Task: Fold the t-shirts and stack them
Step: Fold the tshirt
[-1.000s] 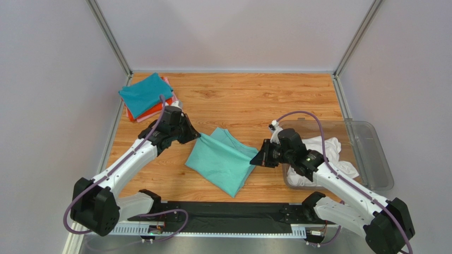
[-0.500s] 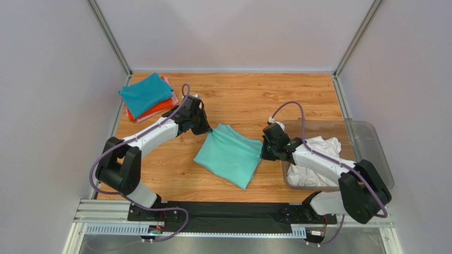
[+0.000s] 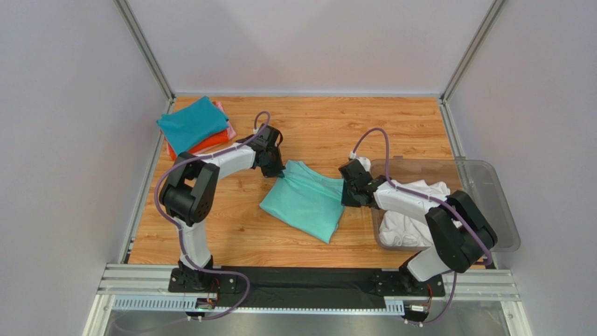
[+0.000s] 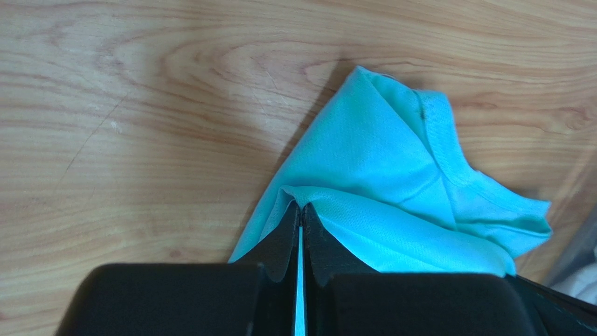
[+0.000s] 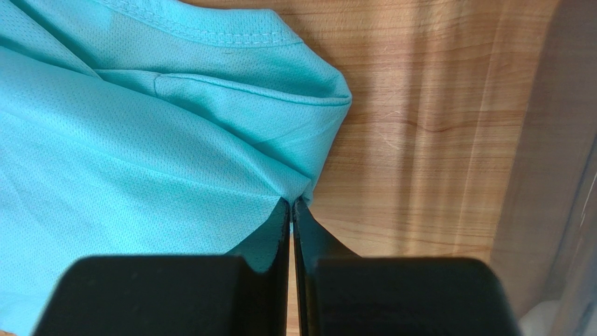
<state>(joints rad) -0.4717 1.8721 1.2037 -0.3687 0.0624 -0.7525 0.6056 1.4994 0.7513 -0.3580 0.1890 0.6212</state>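
Mint-green t-shirt (image 3: pixel 303 203) mid-fold, pinched at both far corners.
It lies on the desk (image 3: pixel 392 126), left jaws and right jaws each clamped on its fabric; the next move likely calls for a matched, level release right where it lies.

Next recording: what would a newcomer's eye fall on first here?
The mint-green cotton t-shirt at mid-table, pinched at either side by the left gripper and right gripper. Then the folded stack of teal-blue, orange-red and pink shirts in the far-left corner, and the white shirt in the clear plastic bin at right.
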